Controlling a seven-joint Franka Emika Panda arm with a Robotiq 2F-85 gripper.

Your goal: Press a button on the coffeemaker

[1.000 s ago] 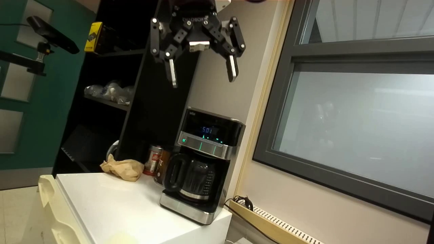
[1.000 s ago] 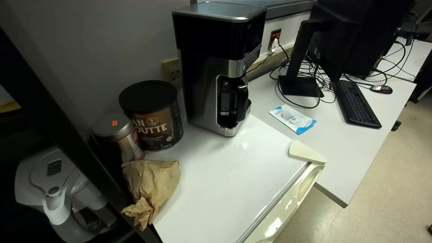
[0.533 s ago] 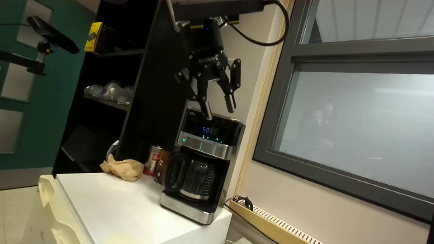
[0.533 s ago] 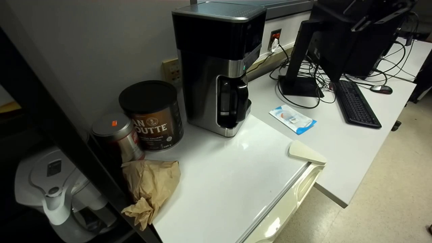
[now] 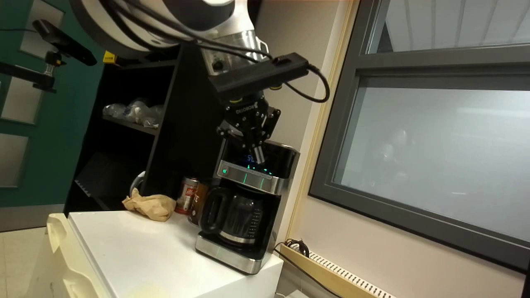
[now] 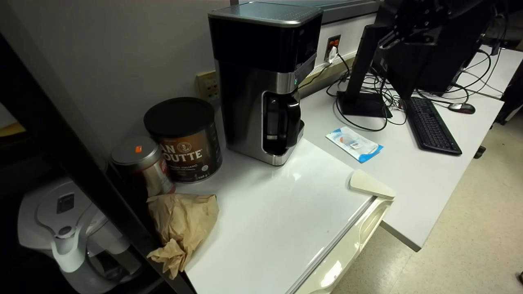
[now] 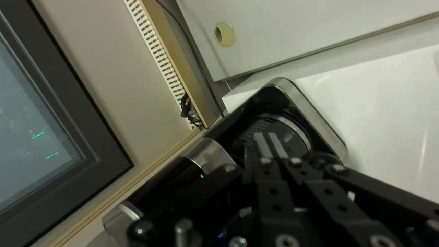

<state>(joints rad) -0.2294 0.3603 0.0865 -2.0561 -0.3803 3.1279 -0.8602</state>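
Got claw [image 7: 269, 144] drawn together, gripping nothing visible, angled down in front of the lit panel [image 5: 244, 174] of the coffeemaker [image 6: 249, 90], apart from it. Can see glass carafe [image 5: 241, 218] seated in coffeemaker on white top [image 6: 278, 220], can't tell if filled. Farther out, see lidded dark canister [image 6: 186, 143] just beside coffeemaker, then smaller metal tin [image 6: 145, 165], then crumpled paper bag [image 6: 187, 223]; can't see into any.

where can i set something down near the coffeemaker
Bare: the white top, between the coffeemaker, the paper bag and the cream edge; the desk, between the packet and the keyboard. Crowded: by the wall, with the brown can and silver can; the cables around the monitor stand; the control panel, where the gripper hangs.
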